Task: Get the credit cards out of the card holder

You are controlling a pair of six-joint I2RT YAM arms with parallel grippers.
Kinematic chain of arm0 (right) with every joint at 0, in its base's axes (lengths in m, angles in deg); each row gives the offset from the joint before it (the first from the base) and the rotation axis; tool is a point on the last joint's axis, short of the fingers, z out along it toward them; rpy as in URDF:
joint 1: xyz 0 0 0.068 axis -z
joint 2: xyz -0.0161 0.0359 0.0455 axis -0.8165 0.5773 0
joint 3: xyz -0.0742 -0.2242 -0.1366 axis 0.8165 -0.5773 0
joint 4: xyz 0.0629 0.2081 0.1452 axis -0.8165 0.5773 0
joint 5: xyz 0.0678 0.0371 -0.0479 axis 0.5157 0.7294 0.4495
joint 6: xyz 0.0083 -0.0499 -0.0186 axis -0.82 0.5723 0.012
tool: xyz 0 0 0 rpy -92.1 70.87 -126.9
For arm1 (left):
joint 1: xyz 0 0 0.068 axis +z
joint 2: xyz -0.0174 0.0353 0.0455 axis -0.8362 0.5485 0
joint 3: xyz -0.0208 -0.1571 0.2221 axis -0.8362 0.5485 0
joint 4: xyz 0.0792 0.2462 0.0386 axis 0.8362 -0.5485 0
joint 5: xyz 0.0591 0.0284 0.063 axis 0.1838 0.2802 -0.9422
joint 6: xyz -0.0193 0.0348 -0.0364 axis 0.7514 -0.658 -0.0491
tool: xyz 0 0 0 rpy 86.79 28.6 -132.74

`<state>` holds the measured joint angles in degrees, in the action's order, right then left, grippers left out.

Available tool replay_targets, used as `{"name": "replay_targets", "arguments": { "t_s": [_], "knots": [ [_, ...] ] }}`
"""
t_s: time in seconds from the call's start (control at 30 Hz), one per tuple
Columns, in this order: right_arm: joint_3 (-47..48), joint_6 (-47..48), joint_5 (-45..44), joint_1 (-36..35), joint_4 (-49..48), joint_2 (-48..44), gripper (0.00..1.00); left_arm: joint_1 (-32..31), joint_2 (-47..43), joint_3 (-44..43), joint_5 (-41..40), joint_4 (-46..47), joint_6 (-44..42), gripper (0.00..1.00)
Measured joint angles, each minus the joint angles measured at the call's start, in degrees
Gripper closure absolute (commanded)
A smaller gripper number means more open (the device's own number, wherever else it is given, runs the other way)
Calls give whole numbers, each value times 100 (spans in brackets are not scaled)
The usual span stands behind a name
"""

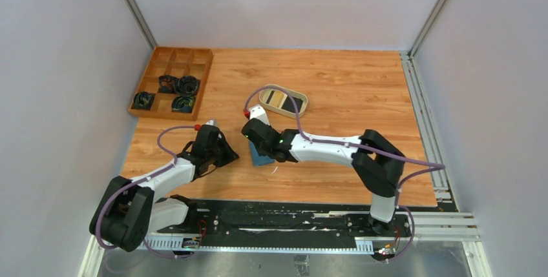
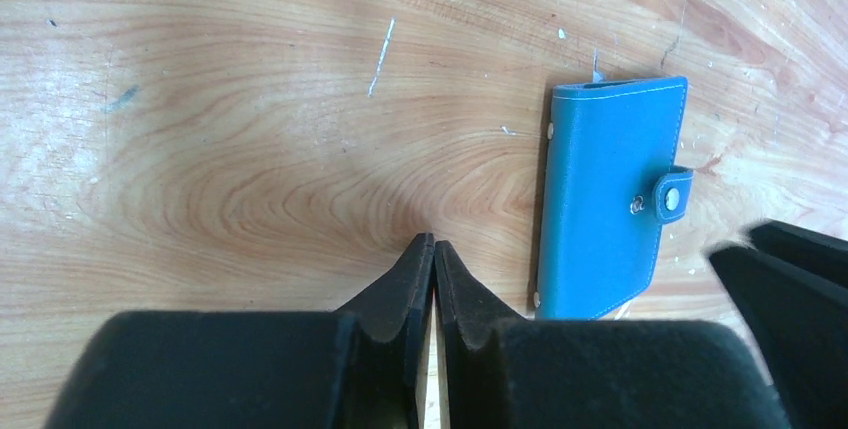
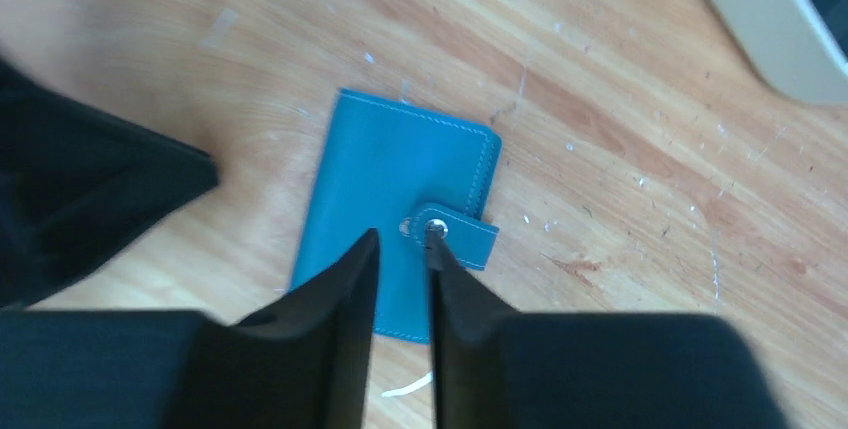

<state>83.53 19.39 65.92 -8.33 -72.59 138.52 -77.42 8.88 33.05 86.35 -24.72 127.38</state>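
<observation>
evidently the card holder [image 3: 400, 199] lies closed and flat on the table [image 2: 250, 99], snap tab [image 3: 457, 232] unfastened. the right gripper [image 3: 400, 244] hangs over it, fingers slightly parted at the tab, probably to lift it. the left gripper [image 2: 434, 244], fingers pressed together, sits just beside, likely to pin it. two credit cards [image 1: 284, 100] lie in the beige dish [image 1: 263, 98].

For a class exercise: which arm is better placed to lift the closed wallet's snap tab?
Probably right: the right gripper hangs over the wallet, at the snap tab; the left gripper is shut, over the table beside it.
</observation>
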Motion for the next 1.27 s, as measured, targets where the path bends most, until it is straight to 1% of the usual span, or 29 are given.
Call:
{"name": "replay_targets", "arguments": {
  "t_s": [0.03,0.07,0.1,0.13,0.2,0.23,0.27,0.3,0.4,0.43,0.5,0.57,0.67,0.83,1.1,1.27],
  "knots": [
    [-109,72,72,2,-133,-186,62,0,-2,0,7,0,-7,83],
    [-210,138,138,7,-262,-409,55,0,-11,0,13,0,-24,75],
    [-275,186,190,13,-369,-612,51,0,-35,0,20,-7,-63,71],
    [-341,221,267,28,-505,-817,47,0,-87,-7,22,-35,-111,59],
    [-553,280,479,120,-785,-1272,45,0,-317,-85,17,-195,-238,41],
    [-658,284,560,192,-866,-1453,44,2,-452,-142,11,-267,-321,21],
    [-826,271,719,306,-1012,-1657,42,2,-603,-205,7,-328,-442,5],
    [-1012,254,852,446,-1104,-1851,39,2,-780,-297,-4,-393,-562,1],
    [-1665,151,1123,946,-1263,-2273,31,13,-1283,-708,-74,-627,-901,0],
    [-1902,140,1154,1073,-1285,-2369,26,13,-1423,-885,-118,-688,-1036,0],
    [-2400,107,1169,1228,-1255,-2573,18,15,-1574,-1123,-190,-780,-1268,0],
    [-2872,81,1128,1263,-1163,-2841,14,15,-1705,-1279,-271,-861,-1484,0],
    [-3233,79,990,1263,-1027,-3265,13,17,-1843,-1298,-413,-940,-1694,0],
    [-3281,229,651,1285,-946,-3711,13,22,-1923,-1296,-555,-960,-1950,0],
    [-3279,529,402,1303,-723,-3705,14,22,-1987,-1296,-791,-960,-2179,0],
    [-3279,702,396,1311,-710,-3705,12,22,-2122,-1296,-905,-953,-2251,0]
  ]
}}
